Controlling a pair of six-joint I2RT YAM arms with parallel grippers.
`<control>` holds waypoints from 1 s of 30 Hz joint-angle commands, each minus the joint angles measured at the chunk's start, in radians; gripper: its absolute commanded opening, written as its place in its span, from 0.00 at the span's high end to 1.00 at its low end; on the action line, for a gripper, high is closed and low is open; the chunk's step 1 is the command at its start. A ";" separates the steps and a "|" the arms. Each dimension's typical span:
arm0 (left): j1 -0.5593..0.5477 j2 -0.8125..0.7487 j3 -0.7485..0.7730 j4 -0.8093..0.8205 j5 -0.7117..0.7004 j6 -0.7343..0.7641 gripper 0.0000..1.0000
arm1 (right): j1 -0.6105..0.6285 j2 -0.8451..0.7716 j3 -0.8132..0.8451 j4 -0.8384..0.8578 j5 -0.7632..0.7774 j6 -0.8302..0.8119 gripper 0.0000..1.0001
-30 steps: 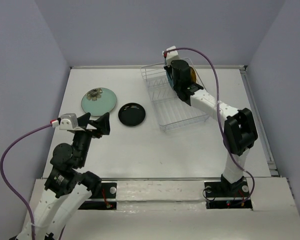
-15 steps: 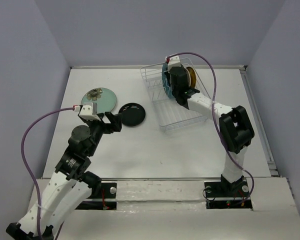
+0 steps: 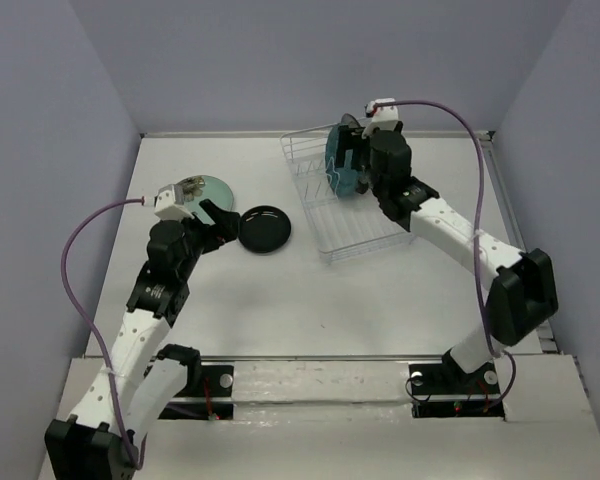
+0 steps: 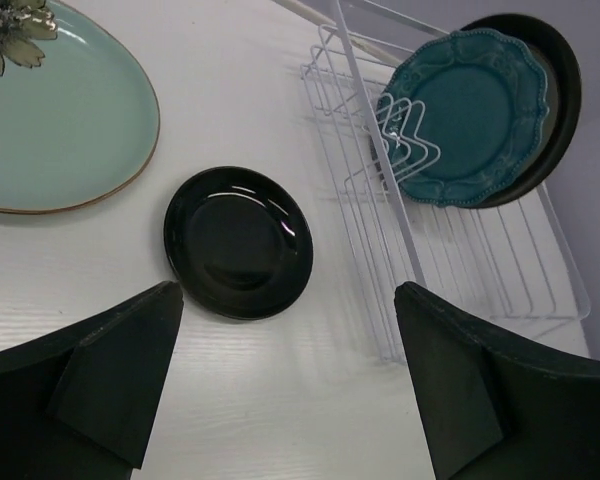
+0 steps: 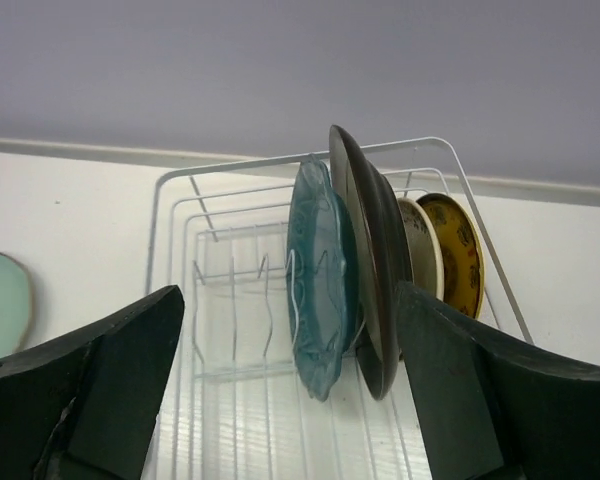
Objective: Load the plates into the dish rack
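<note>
The dish rack [image 3: 360, 228] stands at the back right. A teal plate [image 5: 320, 270] stands upright in it, against a larger dark grey plate [image 5: 375, 255]. A cream plate [image 5: 421, 250] and an amber-yellow one [image 5: 458, 250] stand behind those. My right gripper [image 3: 356, 174] is open just right of the teal plate [image 3: 337, 164] and holds nothing. The small black plate [image 4: 238, 242] lies flat on the table. A pale green plate [image 4: 50, 130] lies to its left. My left gripper [image 3: 223, 222] hangs open, empty, above the table just left of the black plate [image 3: 264, 229].
The white table [image 3: 310, 300] ends at grey walls at the back and sides. A raised edge [image 3: 515, 230] runs down the right. The rack's near slots [image 5: 235, 300] hold nothing. Purple cables loop off both wrists.
My right gripper has opened and let go of the teal plate, which now stands in the rack. My left arm has reached forward toward the black plate.
</note>
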 commanded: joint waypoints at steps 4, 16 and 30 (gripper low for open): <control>0.158 0.049 -0.179 0.287 0.009 -0.379 0.01 | 0.000 -0.267 -0.199 0.014 -0.218 0.205 0.08; 0.232 0.417 -0.269 0.579 -0.286 -0.648 0.14 | 0.000 -0.419 -0.298 0.021 -0.367 0.231 0.08; 0.344 0.892 -0.054 0.600 -0.302 -0.645 0.38 | 0.000 -0.453 -0.299 0.014 -0.367 0.222 0.10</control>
